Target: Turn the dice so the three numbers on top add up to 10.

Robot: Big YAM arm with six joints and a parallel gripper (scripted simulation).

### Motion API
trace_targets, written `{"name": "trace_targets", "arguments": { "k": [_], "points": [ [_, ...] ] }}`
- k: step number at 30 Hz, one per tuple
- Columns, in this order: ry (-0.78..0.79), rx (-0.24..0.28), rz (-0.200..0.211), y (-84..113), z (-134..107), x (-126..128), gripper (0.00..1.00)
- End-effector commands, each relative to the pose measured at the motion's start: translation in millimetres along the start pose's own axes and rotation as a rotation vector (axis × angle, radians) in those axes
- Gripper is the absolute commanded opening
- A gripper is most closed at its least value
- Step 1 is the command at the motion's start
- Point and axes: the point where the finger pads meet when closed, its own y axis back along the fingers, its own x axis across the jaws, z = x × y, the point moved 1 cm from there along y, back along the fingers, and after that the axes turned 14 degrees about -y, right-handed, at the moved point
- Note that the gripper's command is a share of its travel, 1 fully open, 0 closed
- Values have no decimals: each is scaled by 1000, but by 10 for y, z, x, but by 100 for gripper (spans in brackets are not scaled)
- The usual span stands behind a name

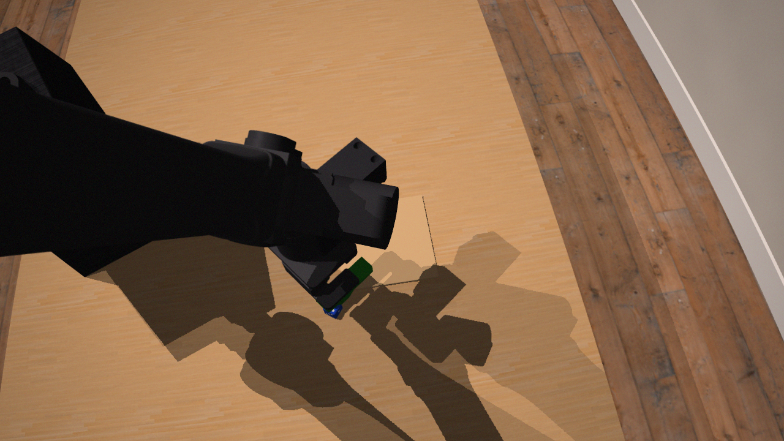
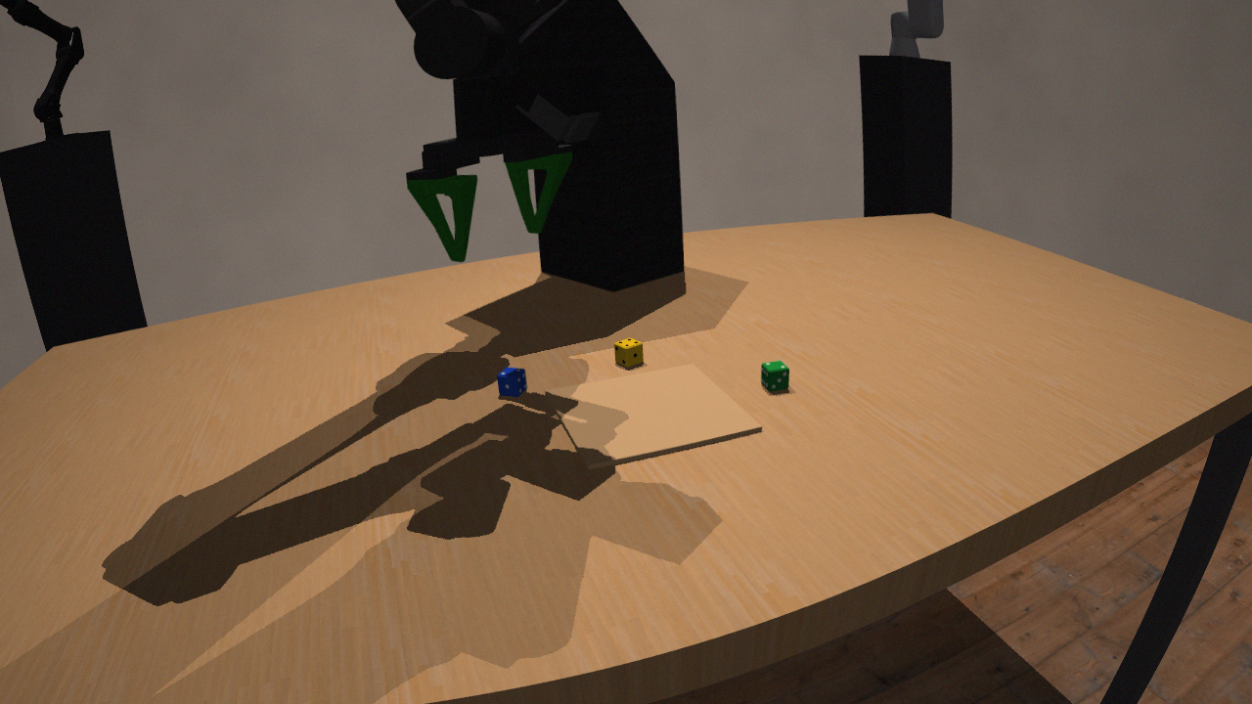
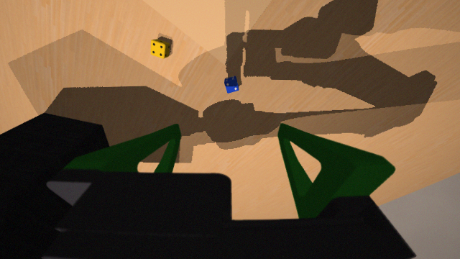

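Note:
The pale square mat (image 1: 419, 230) (image 2: 692, 407) (image 3: 201, 12) lies flat on the table. A blue die (image 1: 332, 312) (image 2: 512, 382) (image 3: 231, 84) sits off the mat, near its left corner in the exterior view; its top number is unclear. A yellow die (image 2: 628, 353) (image 3: 159, 49) sits just behind the mat, seemingly with four on top. A green die (image 2: 775, 376) sits right of the mat, seemingly with two on top; the arm hides it in the top view. My gripper (image 2: 496, 245) (image 3: 229, 129) is open and empty, high above the table on the robot-base side of the blue die.
The black robot pedestal (image 2: 612, 200) stands behind the dice. The arm (image 1: 136, 180) covers much of the top view. Its shadows fall across the blue die and part of the mat. The table's front edge (image 2: 875, 588) runs across the exterior view.

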Motion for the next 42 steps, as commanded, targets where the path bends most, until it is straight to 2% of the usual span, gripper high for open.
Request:
{"name": "trace_targets", "arguments": {
  "k": [1,5,8,9,14,17,19,32,34,35,42],
  "points": [
    [-166,-24,-15,4,103,-39,100],
    [-307,-11,-11,-60,44,-60,100],
    [-378,-12,-10,-75,42,-62,100],
    [-431,-28,-6,-51,119,-14,100],
    [-595,-16,-9,-111,60,-55,100],
    [-604,-15,-9,-114,55,-57,100],
    [-723,-23,-8,-121,77,-64,100],
    [-1129,-15,-7,-223,44,-68,100],
    [-1129,-15,-7,-223,44,-68,100],
    [-1207,-30,1,-204,112,-41,100],
    [-1405,-16,-5,-279,41,-68,100]
  ]
}}
